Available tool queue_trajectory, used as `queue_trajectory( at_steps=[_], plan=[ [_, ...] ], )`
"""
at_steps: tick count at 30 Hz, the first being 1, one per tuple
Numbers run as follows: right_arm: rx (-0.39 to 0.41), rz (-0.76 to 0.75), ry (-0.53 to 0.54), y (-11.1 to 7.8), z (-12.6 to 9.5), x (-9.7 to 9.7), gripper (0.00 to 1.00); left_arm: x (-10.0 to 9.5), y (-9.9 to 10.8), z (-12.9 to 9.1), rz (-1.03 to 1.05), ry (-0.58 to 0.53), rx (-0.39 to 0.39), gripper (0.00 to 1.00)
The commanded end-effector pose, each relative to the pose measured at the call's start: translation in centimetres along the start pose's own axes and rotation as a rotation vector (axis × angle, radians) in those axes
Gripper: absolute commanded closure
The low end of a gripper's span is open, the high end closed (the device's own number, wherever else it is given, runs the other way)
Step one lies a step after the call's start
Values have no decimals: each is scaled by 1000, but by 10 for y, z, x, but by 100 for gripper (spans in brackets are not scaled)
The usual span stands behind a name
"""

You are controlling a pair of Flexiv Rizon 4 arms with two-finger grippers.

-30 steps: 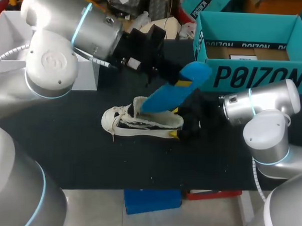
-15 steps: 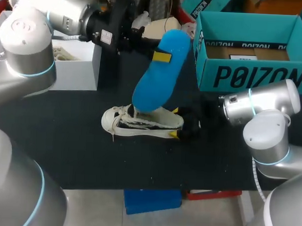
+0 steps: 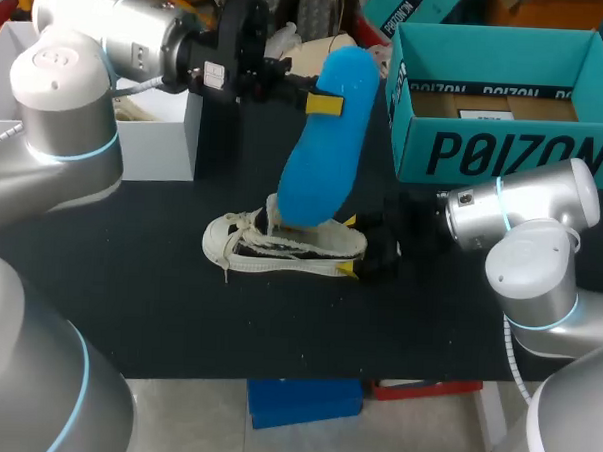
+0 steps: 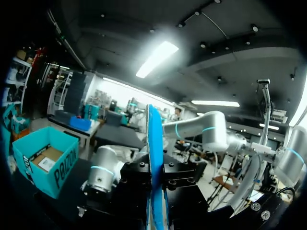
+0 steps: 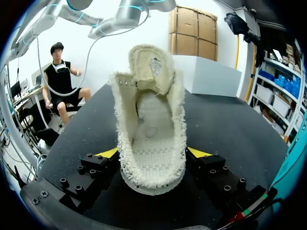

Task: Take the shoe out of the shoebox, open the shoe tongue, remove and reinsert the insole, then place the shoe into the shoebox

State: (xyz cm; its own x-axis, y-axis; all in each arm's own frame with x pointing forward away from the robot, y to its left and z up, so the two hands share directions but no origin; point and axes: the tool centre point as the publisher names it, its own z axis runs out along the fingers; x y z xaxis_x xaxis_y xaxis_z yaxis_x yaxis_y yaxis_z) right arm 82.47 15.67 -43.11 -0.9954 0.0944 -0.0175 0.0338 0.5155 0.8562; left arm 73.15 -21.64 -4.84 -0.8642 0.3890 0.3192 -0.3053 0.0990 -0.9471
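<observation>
**While the insole stands out, the shoe lies clamped**

Shoe at centre of the table, long axis left-right, toe left, heel pinched by the right gripper. The left gripper grips the near-upright insole's top. The right wrist view shows the tongue folded open.

One cream shoe, one blue insole, one teal shoebox, two robot arms

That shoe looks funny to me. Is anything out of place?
Yes. The blue insole is out of the white shoe, standing nearly upright above it, pinched in the left gripper. The tongue stands pulled open.
</observation>
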Motion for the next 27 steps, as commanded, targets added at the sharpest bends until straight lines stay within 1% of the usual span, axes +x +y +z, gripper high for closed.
queue_trajectory(
  at_steps=[1, 3, 5, 6, 11, 27],
  plan=[
    [2, 1, -1, -2, 2, 0, 100, 26, 3, 15, -35, -121, 98, 100],
    [2, 1, -1, -2, 2, 0, 100, 31, -3, 21, -71, -133, 149, 100],
    [2, 1, -1, -2, 2, 0, 100, 37, -10, 26, -79, -150, 148, 100],
    [2, 1, -1, -2, 2, 0, 100, 40, -13, 29, -87, -153, 160, 100],
    [2, 1, -1, -2, 2, 0, 100, 58, -32, 34, -36, -202, 145, 100],
    [2, 1, -1, -2, 2, 0, 100, 58, -32, 34, -36, -202, 145, 100]
  ],
)
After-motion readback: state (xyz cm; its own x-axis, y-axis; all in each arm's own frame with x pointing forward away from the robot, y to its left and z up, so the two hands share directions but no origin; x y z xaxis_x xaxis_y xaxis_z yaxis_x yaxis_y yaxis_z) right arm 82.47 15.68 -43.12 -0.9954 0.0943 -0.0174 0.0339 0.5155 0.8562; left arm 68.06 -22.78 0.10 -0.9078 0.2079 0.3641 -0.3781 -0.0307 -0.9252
